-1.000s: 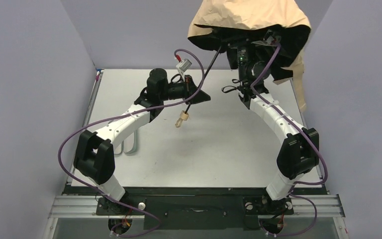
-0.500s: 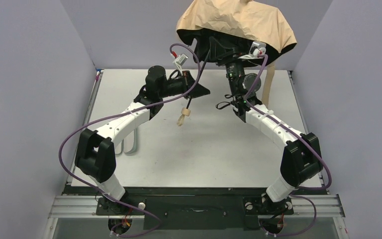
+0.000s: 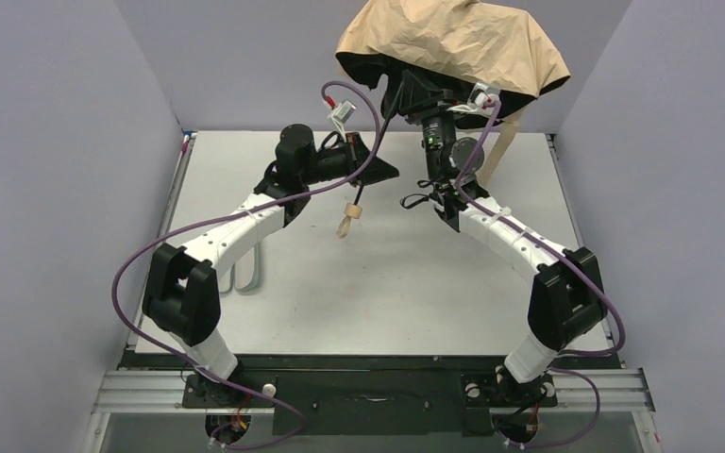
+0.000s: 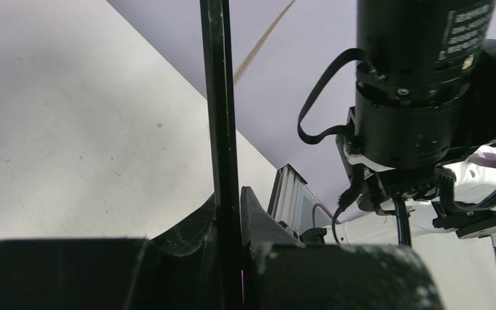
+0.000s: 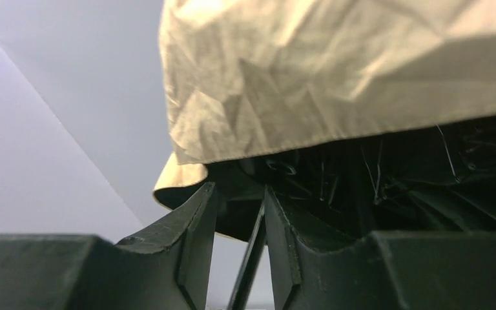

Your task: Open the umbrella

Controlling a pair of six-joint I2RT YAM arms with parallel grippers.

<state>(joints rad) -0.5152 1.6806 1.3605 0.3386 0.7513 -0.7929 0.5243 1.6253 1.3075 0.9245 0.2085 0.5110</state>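
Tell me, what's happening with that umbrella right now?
Left gripper clamped on umbrella shaft. Right gripper astride a rod under canopy, grip unclear. Canopy partly spread, crumpled. Nothing blocking.

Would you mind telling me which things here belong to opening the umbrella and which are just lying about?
Part of the job:
- umbrella, with its shaft and handle
- left gripper, clamped on the shaft
- right gripper, up under the canopy

Just lying about:
- pale grey rounded objects, flat on the table beside the left arm
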